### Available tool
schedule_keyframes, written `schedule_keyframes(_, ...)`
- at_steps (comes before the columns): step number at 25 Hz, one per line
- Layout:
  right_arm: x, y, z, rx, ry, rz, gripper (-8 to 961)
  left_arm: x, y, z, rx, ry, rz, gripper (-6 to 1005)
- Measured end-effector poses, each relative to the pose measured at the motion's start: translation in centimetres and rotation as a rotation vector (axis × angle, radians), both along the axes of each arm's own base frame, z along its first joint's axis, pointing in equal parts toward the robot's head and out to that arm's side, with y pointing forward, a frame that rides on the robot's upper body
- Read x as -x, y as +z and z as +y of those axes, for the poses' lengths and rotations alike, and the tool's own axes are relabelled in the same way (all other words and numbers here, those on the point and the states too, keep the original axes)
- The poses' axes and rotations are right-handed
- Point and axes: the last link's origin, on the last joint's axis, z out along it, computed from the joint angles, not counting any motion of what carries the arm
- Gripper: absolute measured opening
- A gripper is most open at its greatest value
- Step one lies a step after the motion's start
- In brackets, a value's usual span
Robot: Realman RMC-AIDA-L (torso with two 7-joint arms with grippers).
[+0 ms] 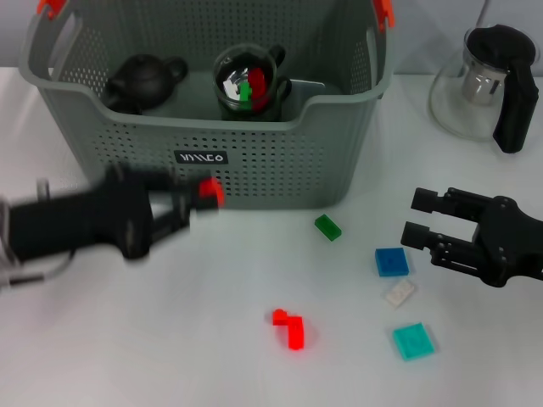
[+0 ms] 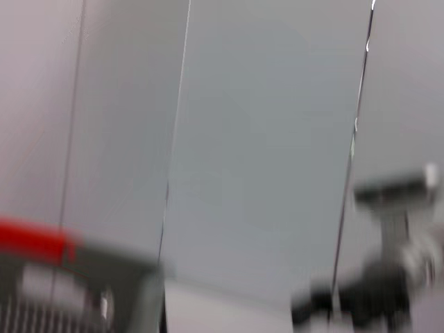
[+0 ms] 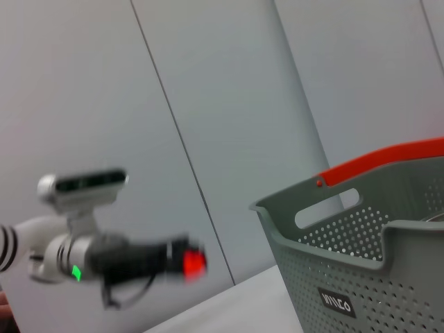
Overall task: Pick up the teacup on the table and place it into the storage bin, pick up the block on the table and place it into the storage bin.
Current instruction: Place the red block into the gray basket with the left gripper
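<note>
- The large grey perforated plastic storage bin [image 1: 254, 161] is seen at the far edge of the white, smooth table [image 1: 170, 339], left of centre; two orange handle clips sit on its rim and one small black label [image 1: 201, 158] is fixed to its front wall.
- Inside the storage bin, one glossy dark glass teacup [image 1: 249, 85] is seen upright near the middle, with red, green and white pieces showing inside it.
- One matte black rounded teapot [image 1: 142, 80] lies in the left part of the storage bin.
- The left end effector [image 1: 197, 199], black and blurred, is seen just in front of the bin's front wall, near the table's left edge; a small red block [image 1: 210, 192] is gripped at its tip, seen also from the right wrist view [image 3: 193, 262].
- The right end effector [image 1: 424, 219], black and boxy, is held above the table's right side, its two fingers parted with nothing between them.
- Five more plastic studded blocks lie loose on the table: one dark green block [image 1: 327, 226], one blue square block [image 1: 391, 262], one white block [image 1: 399, 292], one teal square block [image 1: 413, 341] and one red L-shaped block [image 1: 289, 327].
- One clear glass pitcher with a black handle and lid [image 1: 485, 80] stands at the far right corner of the table.
</note>
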Motion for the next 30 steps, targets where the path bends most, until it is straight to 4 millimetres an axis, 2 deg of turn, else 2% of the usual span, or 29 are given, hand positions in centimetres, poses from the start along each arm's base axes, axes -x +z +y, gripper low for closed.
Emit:
schedule_keyframes(3, 0.0, 0.0, 0.0, 0.0, 0.0, 0.0, 666, -2.6, 2.5, 2.5, 0.009, 0.004, -0.099, 183)
schedule_keyframes(4, 0.0, 0.0, 0.0, 0.001, 0.0, -0.001, 666, -2.6, 2.5, 2.5, 0.009, 0.004, -0.099, 184)
schedule_keyframes(5, 0.0, 0.0, 0.0, 0.003, 0.001, -0.001, 666, -4.8, 4.1, 5.1, 0.018, 0.02, -0.121, 184)
schedule_keyframes(7, 0.0, -0.1, -0.1, 0.006, 0.002, -0.004, 666, -6.3, 4.7, 7.2, 0.031, 0.052, -0.096, 184)
schedule_keyframes(12, -0.1, -0.2, -0.2, 0.008, 0.001, -0.006, 665, -9.4, 4.0, 13.1, 0.052, 0.19, 0.141, 184)
schedule_keyframes(15, 0.0, -0.3, -0.1, 0.011, 0.005, -0.007, 665, -10.0, 2.7, 15.4, 0.009, 0.258, 0.318, 183)
schedule_keyframes(18, 0.0, -0.4, -0.1, 0.011, 0.006, -0.008, 665, -10.0, 1.1, 16.7, -0.067, 0.292, 0.465, 183)
schedule_keyframes(22, 0.1, -0.4, 0.0, 0.011, 0.006, -0.008, 666, -9.7, -0.9, 17.4, -0.144, 0.331, 0.561, 183)
schedule_keyframes(29, 0.1, -0.4, 0.0, 0.013, 0.003, -0.007, 666, -9.3, -1.8, 17.8, -0.195, 0.378, 0.592, 197)
schedule_keyframes(30, 0.1, -0.3, 0.0, 0.012, 0.004, -0.007, 665, -9.4, -1.7, 17.8, -0.196, 0.377, 0.59, 224)
